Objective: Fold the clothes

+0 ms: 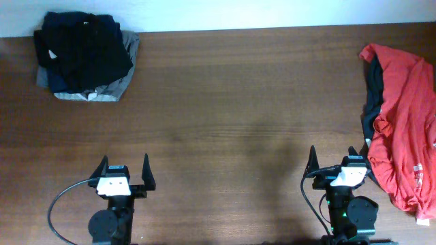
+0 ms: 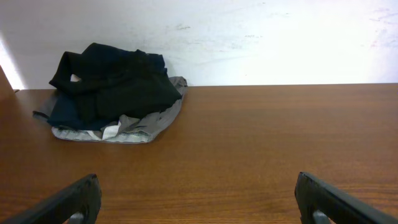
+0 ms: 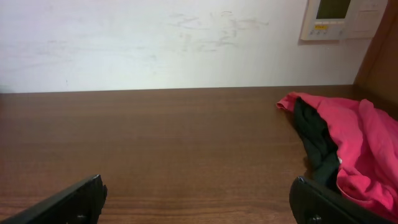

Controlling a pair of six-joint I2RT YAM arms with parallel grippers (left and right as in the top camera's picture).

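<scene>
Left gripper (image 1: 125, 167) at 8 o'clock and right gripper (image 1: 334, 160) at 4 o'clock: fingers wide, empty.
Dark pile (image 1: 85, 58) at 10 o'clock. Red garment (image 1: 402, 129) at 3 o'clock overlaps a dark garment (image 1: 371, 102); likely risk is pinching both layers or dragging them off the table (image 1: 225, 102).

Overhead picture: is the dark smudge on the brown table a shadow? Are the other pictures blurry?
Overhead: probably a soft shadow on the brown wooden table. Left wrist: black fingers blurry, pile of black, navy and grey clothes sharp. Right wrist: fingers blurry too, red fabric garment sharp.
</scene>
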